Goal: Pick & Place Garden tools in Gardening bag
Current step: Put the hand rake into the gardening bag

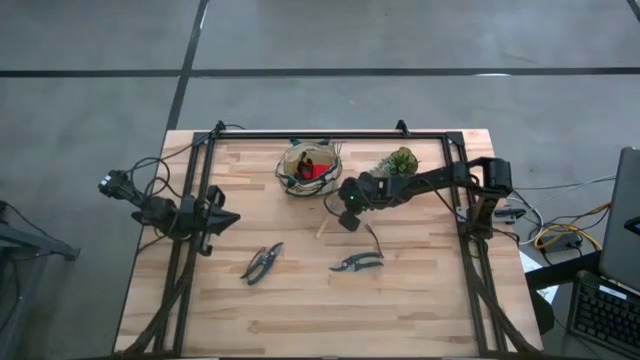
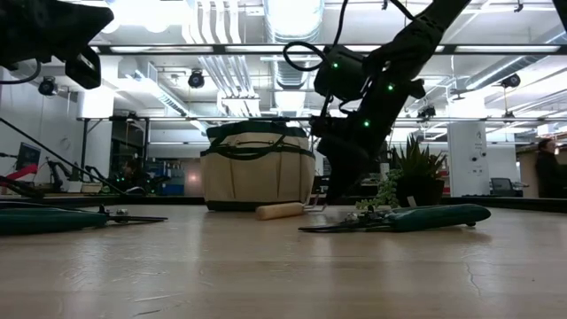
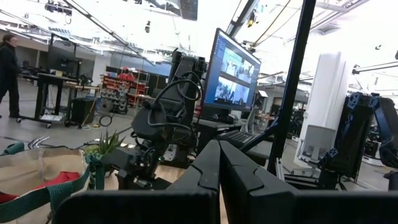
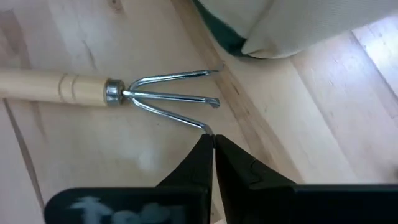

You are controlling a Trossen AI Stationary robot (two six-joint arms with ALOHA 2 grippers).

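Note:
A wooden-handled rake (image 4: 93,88) with three metal tines lies flat on the table beside the tan gardening bag (image 1: 310,168). My right gripper (image 4: 211,142) slants down over it, shut at the end of one tine. The bag stands upright at the far middle with a red piece (image 1: 318,170) inside. Two pruning shears (image 1: 262,263) (image 1: 357,263) lie flat toward the near side. My left gripper (image 3: 219,163) waits shut at the table's left, touching nothing. My right gripper pinches the bent end of the rake's outer tine (image 4: 205,127) between its two fingertips. The fingers come from above, slanting down, and meet the tine only at its very end. The rake lies flat on the table, its handle (image 4: 37,84) pointing away from the bag.
A small green plant (image 1: 398,162) stands right of the bag, close behind my right arm. A dark frame (image 1: 320,133) runs along the far edge and down both sides. Bare wood lies along the near edge.

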